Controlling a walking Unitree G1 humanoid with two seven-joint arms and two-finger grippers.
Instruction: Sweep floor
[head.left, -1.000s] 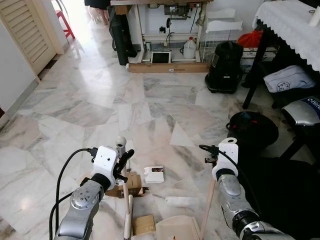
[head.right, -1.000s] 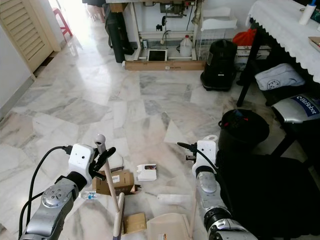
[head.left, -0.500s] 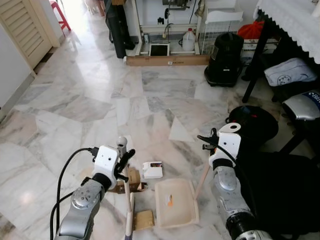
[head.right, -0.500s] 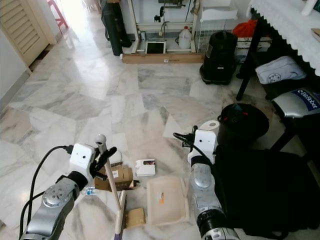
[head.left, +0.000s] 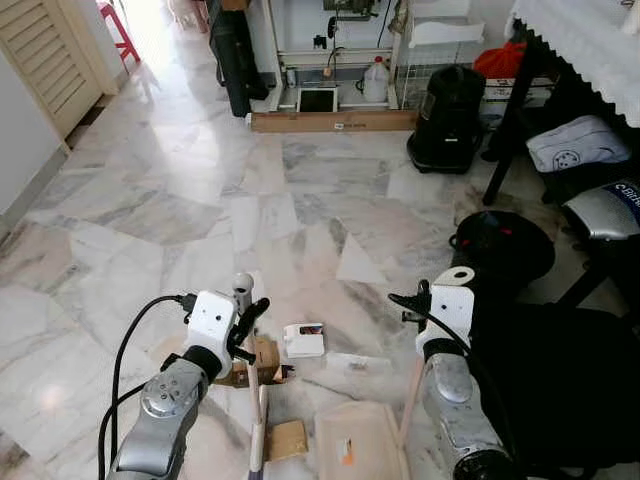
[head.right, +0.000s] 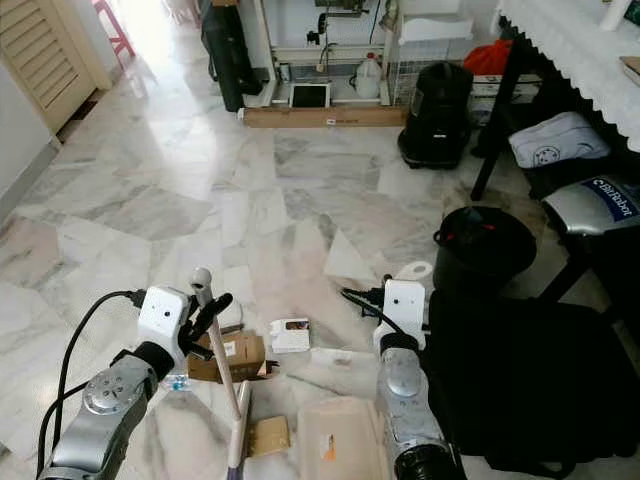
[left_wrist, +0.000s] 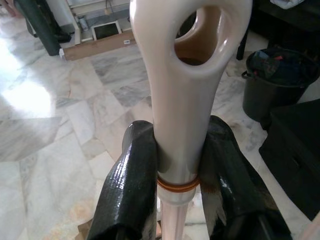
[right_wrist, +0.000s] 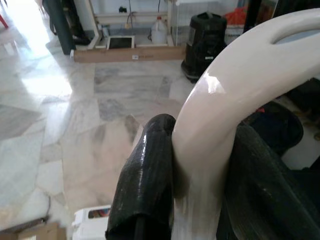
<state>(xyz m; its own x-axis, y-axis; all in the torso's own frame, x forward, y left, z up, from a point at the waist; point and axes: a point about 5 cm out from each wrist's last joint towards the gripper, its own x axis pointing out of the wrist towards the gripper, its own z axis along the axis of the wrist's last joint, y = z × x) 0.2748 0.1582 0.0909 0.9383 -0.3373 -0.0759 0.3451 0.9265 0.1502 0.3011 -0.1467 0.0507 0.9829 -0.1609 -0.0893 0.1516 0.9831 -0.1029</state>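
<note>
Two tools are in hand: the left gripper (left_wrist: 177, 165) is clenched on the cream broom handle (left_wrist: 182, 95), and the right gripper (right_wrist: 200, 175) is clenched on the cream curved dustpan handle (right_wrist: 235, 80). On the marble floor (head.left: 200, 200) the beige dustpan tray (head.left: 362, 445) lies just beside a flat brown cardboard piece (head.left: 287, 440), with a small white box (head.left: 304, 340) and a brown carton (head.left: 262, 360) nearby. Best to keep the tray flat and steady, then draw the broom in short strokes toward its lip.
</note>
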